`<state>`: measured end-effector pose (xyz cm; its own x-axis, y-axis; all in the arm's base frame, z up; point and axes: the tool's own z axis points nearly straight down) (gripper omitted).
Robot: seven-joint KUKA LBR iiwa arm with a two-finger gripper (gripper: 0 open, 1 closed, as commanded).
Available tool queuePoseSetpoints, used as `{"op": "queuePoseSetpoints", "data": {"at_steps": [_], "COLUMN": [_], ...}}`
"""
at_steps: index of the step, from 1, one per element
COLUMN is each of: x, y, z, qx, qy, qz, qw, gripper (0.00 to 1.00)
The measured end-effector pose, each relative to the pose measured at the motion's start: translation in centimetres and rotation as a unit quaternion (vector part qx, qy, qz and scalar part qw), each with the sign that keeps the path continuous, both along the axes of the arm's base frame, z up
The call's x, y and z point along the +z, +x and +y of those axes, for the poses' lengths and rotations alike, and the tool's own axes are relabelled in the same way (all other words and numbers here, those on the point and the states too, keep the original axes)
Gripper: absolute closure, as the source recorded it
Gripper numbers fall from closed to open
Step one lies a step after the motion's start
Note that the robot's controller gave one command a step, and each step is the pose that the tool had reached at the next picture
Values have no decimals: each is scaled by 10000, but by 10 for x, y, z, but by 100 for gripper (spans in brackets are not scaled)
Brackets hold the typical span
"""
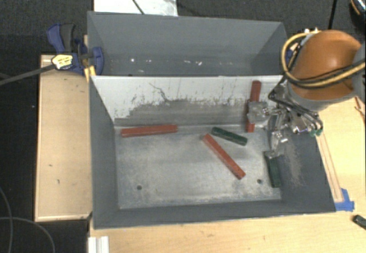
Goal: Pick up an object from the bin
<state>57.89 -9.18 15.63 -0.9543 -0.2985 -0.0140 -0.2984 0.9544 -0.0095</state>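
My gripper [279,134] hangs at the right side of the bin, close to the right wall. Directly below it a short dark green stick [274,170] lies along the foot of that wall, its upper end right at the gripper's lower tip; whether they touch I cannot tell. A red stick [253,106] stands nearly upright against the back wall just left of the gripper. Another dark green stick [230,135] lies on the floor further left, with a long red stick [223,156] lying diagonally beside it.
One more red stick [148,130] lies along the foot of the back wall at the left. The arm's orange cover and cables sit above the bin's right rim.
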Motion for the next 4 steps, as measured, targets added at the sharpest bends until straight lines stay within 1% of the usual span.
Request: {"op": "queuePoseSetpoints", "data": {"at_steps": [1, 2, 3, 4], "x": [-89, -74, -86, -85], "y": [9, 7, -14, -13], "z": [49, 111, 142, 141], "qx": [556, 339, 3187, 3144], "qy": [38, 42, 6, 5], "qz": [85, 75, 96, 96], "qw": [9984, 9994, 9478, 9492], "gripper": [0, 0, 0, 100]}}
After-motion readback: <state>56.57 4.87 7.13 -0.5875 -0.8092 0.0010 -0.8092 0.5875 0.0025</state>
